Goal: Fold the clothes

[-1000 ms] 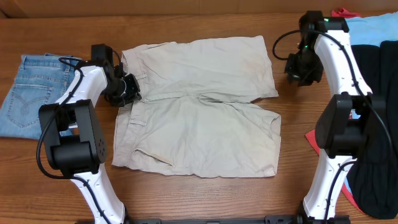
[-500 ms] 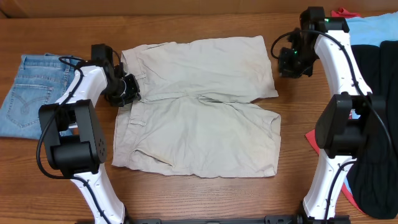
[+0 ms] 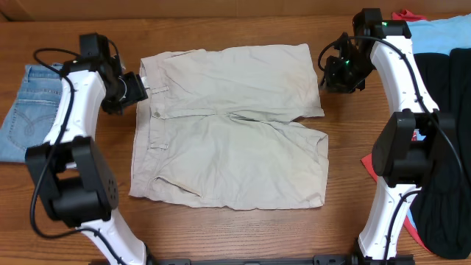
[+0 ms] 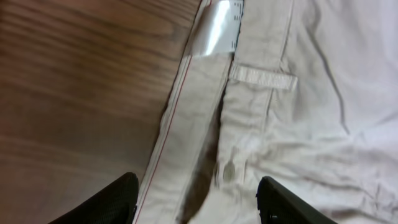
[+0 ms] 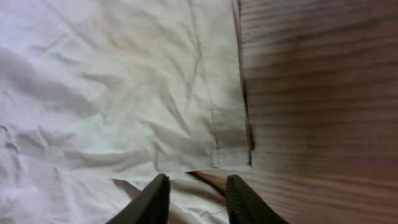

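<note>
The beige shorts (image 3: 228, 125) lie spread flat on the wooden table, waistband to the left and legs to the right. My left gripper (image 3: 134, 88) hovers open at the waistband's upper left corner and holds nothing. In the left wrist view its gripper (image 4: 198, 202) stands wide above the waistband, with the button (image 4: 228, 173), a belt loop (image 4: 261, 76) and the white label (image 4: 217, 28) in sight. My right gripper (image 3: 330, 71) is at the upper leg's hem. In the right wrist view that gripper (image 5: 198, 199) is open over the hem corner (image 5: 230, 155), gripping nothing.
Folded denim-blue jeans (image 3: 26, 110) lie at the far left. A black garment (image 3: 445, 147), a light-blue one (image 3: 441, 33) and red cloth (image 3: 403, 15) are piled along the right edge behind the right arm.
The left gripper has let go of the waistband, opened and moved up and left. The right gripper has moved left to the leg hem and opened. The shorts have shifted a little to the left.
</note>
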Controlling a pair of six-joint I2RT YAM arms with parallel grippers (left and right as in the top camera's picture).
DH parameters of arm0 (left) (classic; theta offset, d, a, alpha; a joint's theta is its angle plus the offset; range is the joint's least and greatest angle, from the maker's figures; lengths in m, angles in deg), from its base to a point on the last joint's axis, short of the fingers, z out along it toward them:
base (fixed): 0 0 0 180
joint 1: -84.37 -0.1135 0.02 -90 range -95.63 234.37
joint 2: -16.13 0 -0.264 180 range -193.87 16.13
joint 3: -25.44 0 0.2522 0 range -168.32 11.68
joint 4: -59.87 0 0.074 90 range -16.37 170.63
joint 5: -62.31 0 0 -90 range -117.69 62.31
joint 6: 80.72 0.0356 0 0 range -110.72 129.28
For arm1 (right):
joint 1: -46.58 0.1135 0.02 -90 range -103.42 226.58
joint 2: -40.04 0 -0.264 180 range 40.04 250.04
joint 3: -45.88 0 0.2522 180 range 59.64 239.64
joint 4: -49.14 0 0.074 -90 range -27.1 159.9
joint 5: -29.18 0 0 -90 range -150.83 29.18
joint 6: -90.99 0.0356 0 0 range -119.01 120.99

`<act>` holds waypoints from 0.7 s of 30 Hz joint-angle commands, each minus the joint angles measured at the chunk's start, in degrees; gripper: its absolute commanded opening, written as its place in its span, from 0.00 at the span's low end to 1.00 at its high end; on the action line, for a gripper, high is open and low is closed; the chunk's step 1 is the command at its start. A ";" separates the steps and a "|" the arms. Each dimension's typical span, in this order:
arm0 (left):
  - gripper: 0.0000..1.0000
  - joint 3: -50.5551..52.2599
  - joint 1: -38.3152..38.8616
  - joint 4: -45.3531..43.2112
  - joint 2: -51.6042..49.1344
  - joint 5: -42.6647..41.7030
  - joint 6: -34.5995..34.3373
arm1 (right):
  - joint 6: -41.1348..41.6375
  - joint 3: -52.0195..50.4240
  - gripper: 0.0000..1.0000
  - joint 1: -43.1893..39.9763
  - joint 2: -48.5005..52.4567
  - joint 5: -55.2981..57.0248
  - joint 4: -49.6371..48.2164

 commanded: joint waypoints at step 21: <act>0.57 -0.50 3.96 21.73 18.84 2.54 -0.87 | 13.31 -0.26 0.53 -0.48 -23.71 19.89 11.17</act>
